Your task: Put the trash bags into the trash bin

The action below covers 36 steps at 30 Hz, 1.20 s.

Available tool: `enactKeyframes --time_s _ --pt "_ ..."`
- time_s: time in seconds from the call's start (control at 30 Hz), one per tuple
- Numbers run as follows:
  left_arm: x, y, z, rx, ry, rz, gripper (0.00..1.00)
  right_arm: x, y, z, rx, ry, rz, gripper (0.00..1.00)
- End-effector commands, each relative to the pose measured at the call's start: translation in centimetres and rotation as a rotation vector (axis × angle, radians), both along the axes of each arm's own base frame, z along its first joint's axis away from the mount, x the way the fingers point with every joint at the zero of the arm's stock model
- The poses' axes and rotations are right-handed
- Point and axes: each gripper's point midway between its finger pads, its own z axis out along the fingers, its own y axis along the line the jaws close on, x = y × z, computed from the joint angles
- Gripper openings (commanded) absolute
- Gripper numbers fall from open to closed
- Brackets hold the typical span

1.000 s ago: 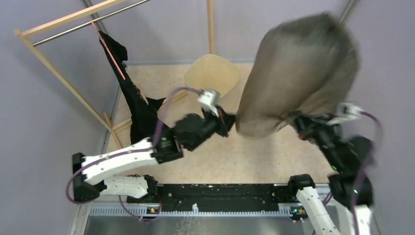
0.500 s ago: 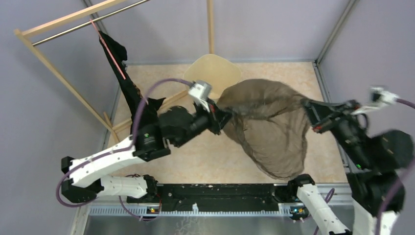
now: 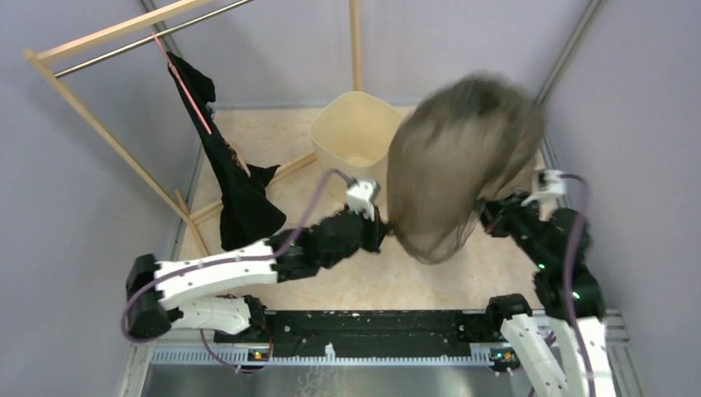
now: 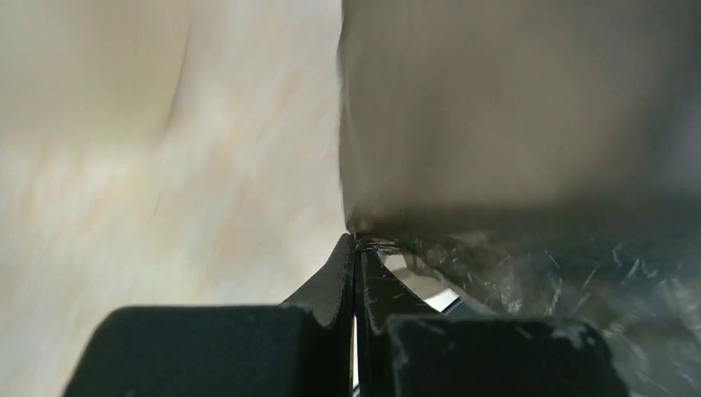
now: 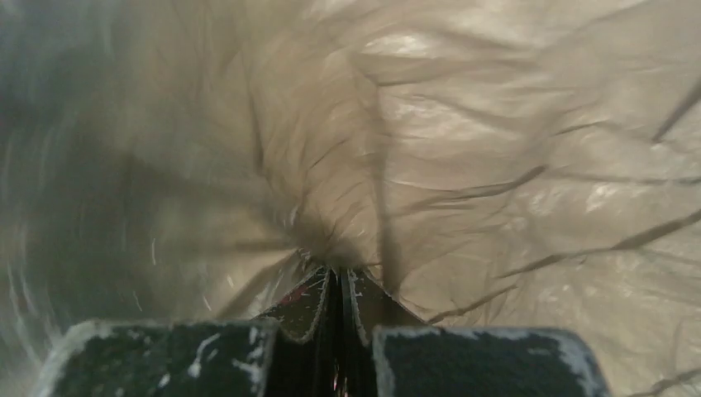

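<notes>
left fingers: the left gripper has its tips pressed together, pinching a thin edge of the trash bag; crinkled film trails off to the right of the tips
right fingers: the right gripper is clamped too, tips meeting on a bunched fold of bag; creases fan out from the pinch
bag: translucent grey-brown film, ballooned and up off the table, spanning between the two grippers; motion-blurred in the top view
left arm: stretched forward and to the right across the middle of the table, gripper at the bag's lower left edge
right arm: folded at the right side, gripper at the bag's lower right edge
trash bin: cream, upright, mouth open, at the far centre of the table; in the top view the bag overlaps its right rim, and whether they touch I cannot tell; bag is not inside it
left of bin: wooden rack with a black garment hanging off it, well apart from both grippers
</notes>
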Motion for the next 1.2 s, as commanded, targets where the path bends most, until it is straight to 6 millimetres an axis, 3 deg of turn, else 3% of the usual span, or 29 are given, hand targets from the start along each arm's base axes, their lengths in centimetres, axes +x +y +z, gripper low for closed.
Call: enactKeyframes --time_s 0.0,0.07,0.1,0.13,0.3,0.33,0.37,0.43,0.5,0.57,0.6,0.67,0.73,0.77,0.8,0.87,0.93,0.97,1.03,1.17 --pt "-2.4 4.0 -14.8 0.233 0.321 0.101 0.0 -0.2 3.7 -9.0 0.149 0.272 0.173 0.0" --pt "-3.0 4.4 -14.6 0.201 0.324 0.079 0.0 -0.3 3.7 -7.3 0.154 0.219 0.18 0.0" --pt "-3.0 4.4 -13.1 0.173 0.298 0.062 0.0 -0.3 3.3 -5.4 0.131 0.175 0.16 0.0" --pt "-2.8 4.3 -10.9 0.138 0.258 0.046 0.0 -0.4 2.7 -2.1 0.104 0.109 0.137 0.0" --pt "-2.8 4.2 5.4 -0.106 -0.017 -0.063 0.0 -3.4 0.4 11.2 0.007 -0.183 0.054 0.0" --pt "-2.9 4.6 8.7 -0.162 -0.065 -0.068 0.0 -4.2 -0.2 12.9 -0.008 -0.221 0.033 0.0" --pt "-2.9 4.9 11.0 -0.203 -0.106 -0.071 0.0 -5.1 -0.7 14.7 -0.02 -0.263 0.013 0.0" --pt "-2.9 5.3 13.5 -0.255 -0.153 -0.068 0.0 -6.4 -1.4 16.8 -0.03 -0.313 -0.02 0.0" --pt "-2.2 5.3 13.1 -0.251 -0.157 -0.033 0.0 -6.5 -1.8 16.6 -0.038 -0.323 -0.037 0.0" --pt "-1.1 4.6 9.7 -0.192 -0.117 0.022 0.0 -4.9 -1.6 13.6 -0.045 -0.256 -0.038 0.0" --pt "-0.6 4.1 7.3 -0.152 -0.082 0.042 0.0 -3.7 -1.3 11.2 -0.046 -0.201 -0.032 0.0" --pt "-0.1 3.0 1.1 -0.04 0.027 0.08 0.0 -1.3 -0.2 4.6 -0.033 -0.039 0.009 0.0" --pt "-0.4 2.2 -5.9 0.081 0.168 0.097 0.0 0.1 1.7 -4.2 -0.003 0.177 0.092 0.0" --pt "-1.0 2.1 -8.7 0.121 0.242 0.103 0.0 0.0 2.5 -7.1 0.025 0.254 0.133 0.0" --pt "-1.6 2.3 -10.9 0.159 0.297 0.105 0.0 -0.3 3.3 -9.8 0.055 0.324 0.172 0.0" --pt "-2.7 2.9 -13.6 0.196 0.378 0.102 0.0 -1.0 4.2 -12.1 0.106 0.374 0.218 0.0" --pt "-3.3 3.1 -13.4 0.165 0.386 0.076 0.0 -1.2 4.1 -11.2 0.108 0.337 0.218 0.0" --pt "-3.4 2.9 -11.7 0.122 0.354 0.045 0.0 -1.2 3.7 -9.7 0.092 0.299 0.203 0.0" --pt "-3.1 3.1 -6.9 0.048 0.248 0.008 0.0 -1.1 3.0 -5.9 0.044 0.217 0.173 0.0" --pt "-2.4 4.7 5.4 -0.094 0.007 -0.022 0.0 -1.7 2.4 2.8 -0.019 0.039 0.17 0.0"
